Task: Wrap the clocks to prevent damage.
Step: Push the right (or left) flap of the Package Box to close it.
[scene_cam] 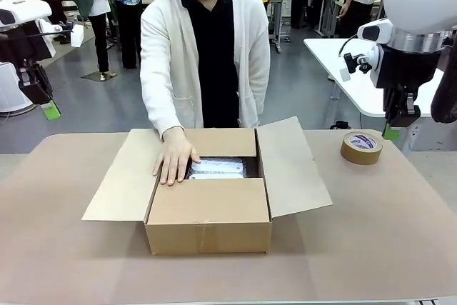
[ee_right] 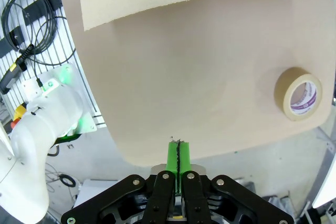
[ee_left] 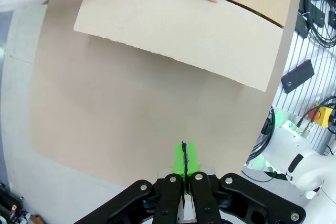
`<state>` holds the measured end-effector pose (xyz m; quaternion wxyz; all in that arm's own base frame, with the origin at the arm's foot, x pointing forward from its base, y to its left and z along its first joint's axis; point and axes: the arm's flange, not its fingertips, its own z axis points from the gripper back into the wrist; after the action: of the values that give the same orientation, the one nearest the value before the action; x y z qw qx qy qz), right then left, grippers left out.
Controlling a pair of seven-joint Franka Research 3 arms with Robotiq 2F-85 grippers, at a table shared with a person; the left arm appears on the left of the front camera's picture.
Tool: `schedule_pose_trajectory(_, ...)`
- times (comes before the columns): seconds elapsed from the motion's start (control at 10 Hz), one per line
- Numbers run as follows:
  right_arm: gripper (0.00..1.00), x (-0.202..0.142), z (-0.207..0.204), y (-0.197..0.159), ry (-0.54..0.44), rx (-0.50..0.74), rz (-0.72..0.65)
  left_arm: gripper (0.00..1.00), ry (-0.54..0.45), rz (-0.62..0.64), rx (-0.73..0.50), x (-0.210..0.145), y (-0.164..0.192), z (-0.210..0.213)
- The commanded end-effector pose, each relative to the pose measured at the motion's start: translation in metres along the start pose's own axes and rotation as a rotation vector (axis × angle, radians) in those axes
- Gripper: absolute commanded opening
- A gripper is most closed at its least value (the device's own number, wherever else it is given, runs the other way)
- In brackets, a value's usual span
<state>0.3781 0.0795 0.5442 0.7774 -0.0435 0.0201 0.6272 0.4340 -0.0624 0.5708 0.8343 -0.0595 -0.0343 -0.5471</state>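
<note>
On the brown table (scene_cam: 385, 233), a hand (scene_cam: 173, 158) presses the open cardboard box (scene_cam: 208, 223).

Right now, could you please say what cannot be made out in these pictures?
- Contents of the box, front view: flaps and the person's hand hide most; a pale wrapped patch shows.
- Tape roll print, front view: too small to read.
- The box, left wrist view: cut by the top edge.

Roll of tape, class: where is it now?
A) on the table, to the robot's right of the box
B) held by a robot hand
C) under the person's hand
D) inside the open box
A: the roll of tape lies on the table, apart from the box.
</note>
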Motion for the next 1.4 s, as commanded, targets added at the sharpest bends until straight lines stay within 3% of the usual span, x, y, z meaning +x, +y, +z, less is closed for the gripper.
schedule_pose_trajectory(0.0, 0.01, 0.0, 0.0, 0.0, 0.0, 0.0, 0.0, 0.0, -0.003, 0.002, 0.001, 0.0, 0.001, 0.001)
schedule_pose_trajectory(0.3, 0.01, -0.024, -0.042, -0.07, -0.256, 0.156, 0.136, 0.0, -0.003, 0.002, 0.001, 0.0, 0.001, 0.001)
schedule_pose_trajectory(0.5, 0.01, -0.047, -0.08, -0.095, -0.484, 0.236, 0.212, 0.0, -0.003, 0.002, 0.001, 0.0, 0.001, 0.001)
schedule_pose_trajectory(0.7, 0.01, -0.054, -0.098, -0.115, -0.703, 0.204, 0.192, 0.0, -0.003, 0.002, 0.001, 0.0, 0.001, 0.001)
schedule_pose_trajectory(1.3, 0.01, -0.057, -0.109, -0.109, -0.681, 0.184, 0.186, 0.0, -0.003, 0.002, 0.001, 0.0, 0.001, 0.001)
